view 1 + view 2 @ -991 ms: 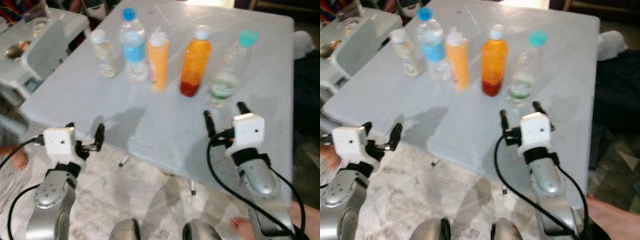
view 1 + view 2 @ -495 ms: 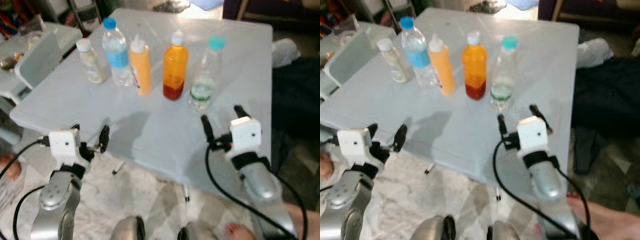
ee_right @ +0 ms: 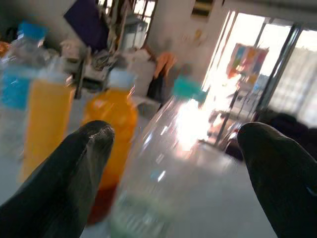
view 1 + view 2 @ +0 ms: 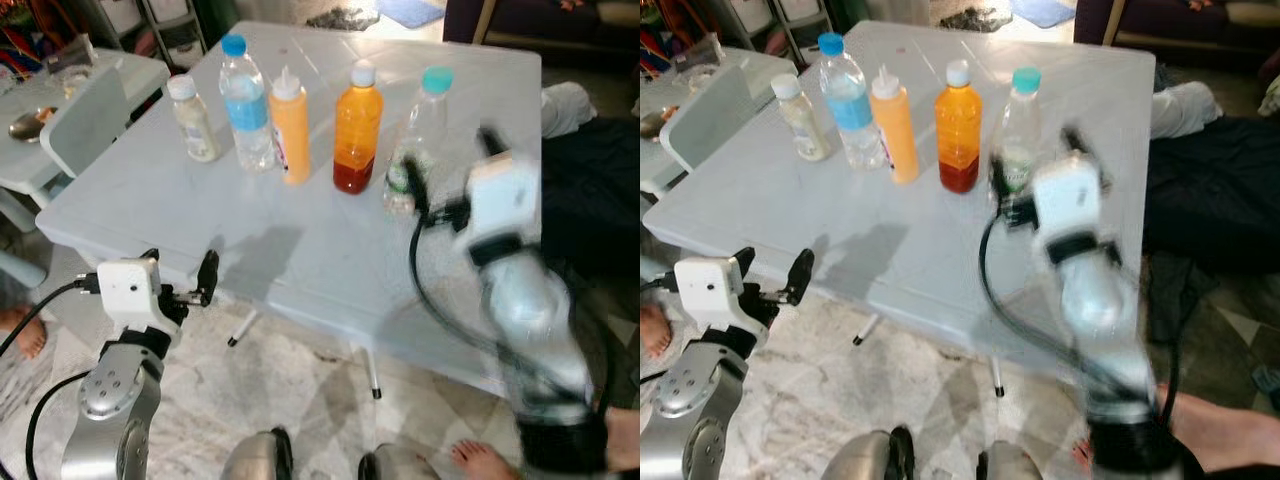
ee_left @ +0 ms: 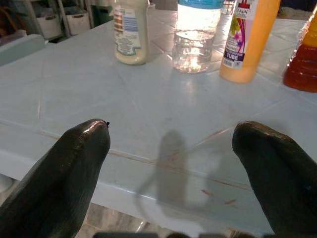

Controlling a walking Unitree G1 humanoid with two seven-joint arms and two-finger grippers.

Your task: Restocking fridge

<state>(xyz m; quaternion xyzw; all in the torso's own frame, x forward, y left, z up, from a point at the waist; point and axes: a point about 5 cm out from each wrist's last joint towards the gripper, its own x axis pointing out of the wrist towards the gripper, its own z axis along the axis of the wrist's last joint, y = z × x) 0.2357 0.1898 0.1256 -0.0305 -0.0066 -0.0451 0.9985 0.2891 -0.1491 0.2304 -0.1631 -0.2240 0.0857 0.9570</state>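
Five bottles stand in a row on the pale grey table [image 4: 300, 250]: a cream bottle [image 4: 192, 118], a blue-capped water bottle [image 4: 241, 105], an orange squeeze bottle [image 4: 288, 127], an orange juice bottle [image 4: 357, 130] and a clear teal-capped bottle [image 4: 420, 135]. My right gripper [image 4: 450, 162] is raised and blurred just beside the clear bottle, open. Along its fingers the clear bottle [image 3: 168, 163] stands straight ahead, apart from them. My left gripper [image 4: 180, 265] hangs open at the table's near left edge, facing the cream bottle [image 5: 131, 30] and water bottle [image 5: 198, 34].
A white chair [image 4: 85, 120] and a side table with a bowl [image 4: 30, 120] stand at the left. Dark fabric [image 4: 590, 170] lies right of the table. A person's bare feet show at the left [image 4: 25, 330] and lower right [image 4: 480, 458].
My right arm has risen and swung forward to the teal-capped bottle, blurred with motion. The camera has shifted, so the bottles sit differently in view. The left gripper has stayed at the table's edge.
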